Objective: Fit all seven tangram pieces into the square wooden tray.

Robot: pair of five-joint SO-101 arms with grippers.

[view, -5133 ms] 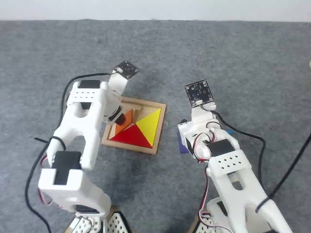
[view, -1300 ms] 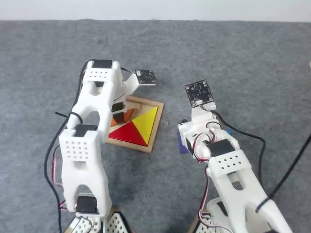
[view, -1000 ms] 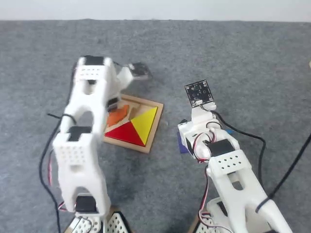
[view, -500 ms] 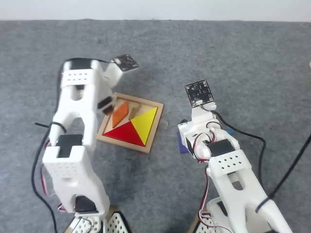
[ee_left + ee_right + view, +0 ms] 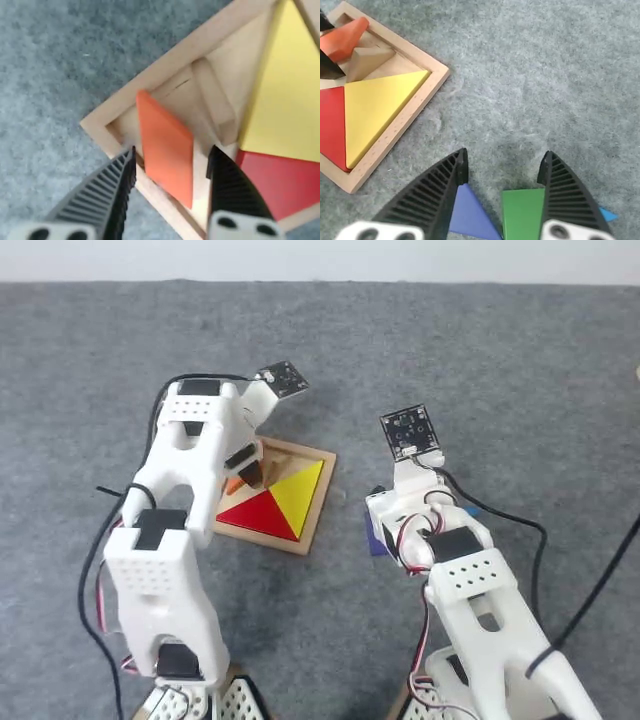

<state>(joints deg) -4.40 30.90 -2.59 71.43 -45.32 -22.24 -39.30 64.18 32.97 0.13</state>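
- Left gripper [image 5: 172, 150]: fingers [image 5: 112, 200] released, one either side of the orange piece [image 5: 165, 150], gripping nothing.
- Orange piece sits in the far-left corner of the tray [image 5: 165, 65], along its left edge. One end seems to ride up at the rim; cannot be sure it lies flat.
- Step in hand, as I read it: seat the orange piece. Best to close on its long edges, lift slightly, turn it to match the gap beside the wood triangle [image 5: 215, 100], then lower it flat. Keep fingers off the rim, or the tray may slide.
- Right gripper [image 5: 505, 157]: fingers [image 5: 432, 195] released, low over the counter [image 5: 560, 75] off the tray's right edge.
- Count: one tray.
- In the tray, four pieces: orange piece, wood triangle, yellow triangle [image 5: 380, 110], red triangle [image 5: 332, 125].
- On the counter, three pieces: blue piece [image 5: 470, 217], green piece [image 5: 522, 215], lighter-blue sliver [image 5: 607, 214], mostly hidden. Seven in all.
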